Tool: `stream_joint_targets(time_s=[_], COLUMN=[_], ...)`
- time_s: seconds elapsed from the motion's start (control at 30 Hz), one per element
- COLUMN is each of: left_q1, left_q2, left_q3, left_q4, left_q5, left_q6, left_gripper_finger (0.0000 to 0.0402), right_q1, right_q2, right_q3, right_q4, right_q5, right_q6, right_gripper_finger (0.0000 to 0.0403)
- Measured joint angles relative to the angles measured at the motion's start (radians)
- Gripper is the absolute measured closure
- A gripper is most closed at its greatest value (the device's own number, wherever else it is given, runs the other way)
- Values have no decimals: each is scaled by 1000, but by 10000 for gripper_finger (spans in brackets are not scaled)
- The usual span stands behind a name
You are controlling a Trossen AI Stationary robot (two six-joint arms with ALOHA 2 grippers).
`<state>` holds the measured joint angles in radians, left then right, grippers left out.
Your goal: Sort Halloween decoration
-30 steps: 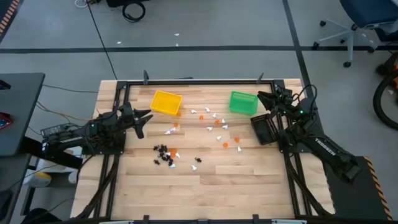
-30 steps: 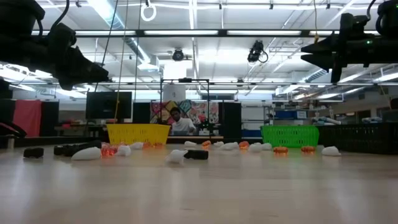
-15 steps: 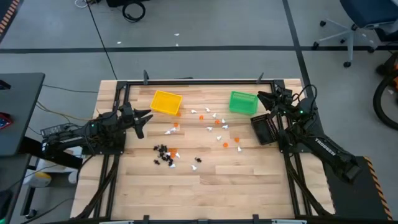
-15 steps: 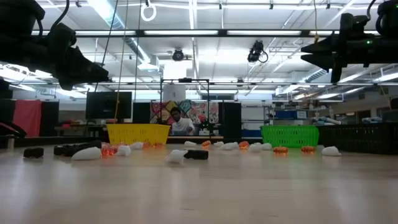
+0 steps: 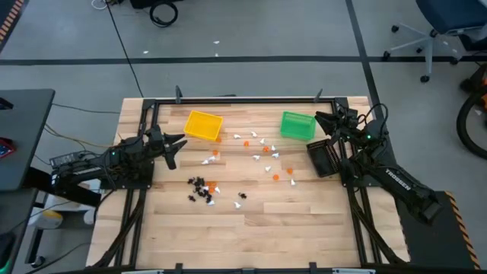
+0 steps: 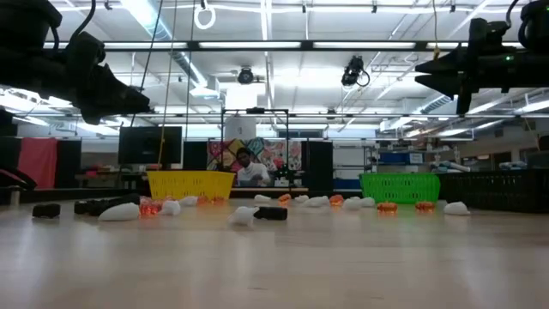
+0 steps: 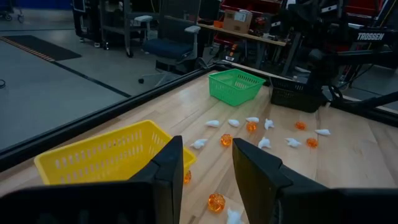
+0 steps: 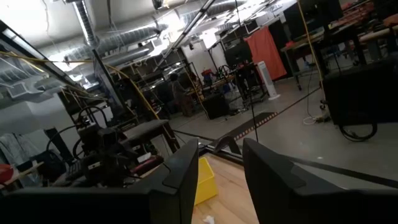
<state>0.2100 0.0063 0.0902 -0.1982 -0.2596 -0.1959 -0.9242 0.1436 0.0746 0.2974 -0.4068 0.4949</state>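
A wooden table (image 5: 251, 228) carried three bins. The yellow bin (image 5: 203, 125) stood toward the far left of the surface. The green bin (image 5: 297, 125) stood toward the far right, well apart from the yellow bin. The black bin (image 5: 323, 158) lay near the right edge, just beside the green bin. An office chair (image 5: 441, 23) stood on the grey floor (image 5: 251, 46) beyond the table. In the low view, a person (image 6: 247, 167) appeared in the room behind.

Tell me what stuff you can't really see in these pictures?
- Inside the black bin: too dark in the high view.
- The tiny trinkets' shapes: too small in the high view.
- The person far behind the table: mostly hidden behind the table edge in the low view.
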Motion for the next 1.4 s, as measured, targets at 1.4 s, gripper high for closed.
stream_joint_targets(time_s=[1.4], left_q1=[0], left_q2=[0], left_q3=[0], left_q4=[136], left_q5=[0], left_q6=[-51], left_gripper_finger=[287], right_q1=[0], right_q2=[0], right_q3=[0], right_q4=[12], right_q5=[8], right_q6=[0], right_gripper_finger=[272])
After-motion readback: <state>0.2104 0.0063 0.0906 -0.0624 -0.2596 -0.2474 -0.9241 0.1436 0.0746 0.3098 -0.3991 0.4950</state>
